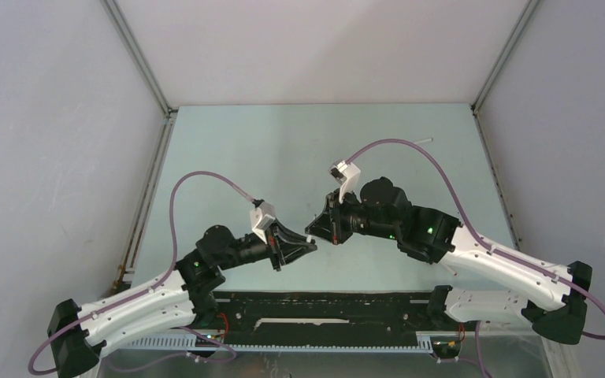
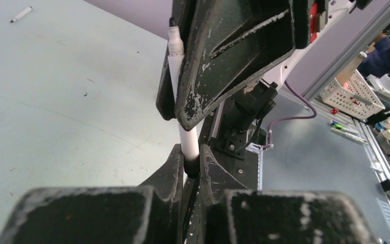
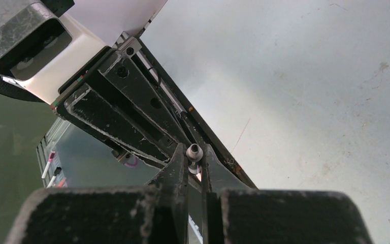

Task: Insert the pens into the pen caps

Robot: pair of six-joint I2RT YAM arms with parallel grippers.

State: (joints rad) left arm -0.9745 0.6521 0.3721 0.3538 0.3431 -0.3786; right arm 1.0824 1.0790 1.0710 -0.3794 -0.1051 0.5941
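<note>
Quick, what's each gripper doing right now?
Left gripper: closed on the black cap at the end of the pen.
Right gripper: closed on that pen's white barrel.

Left end effector pinches the black pen cap at the bottom of the upright white pen, right end effector clamps it above, second pen lies far back on the desk.

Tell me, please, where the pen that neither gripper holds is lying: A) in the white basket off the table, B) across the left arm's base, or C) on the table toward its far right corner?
C: the loose pen lies alone on the table, toward its far right corner.
</note>
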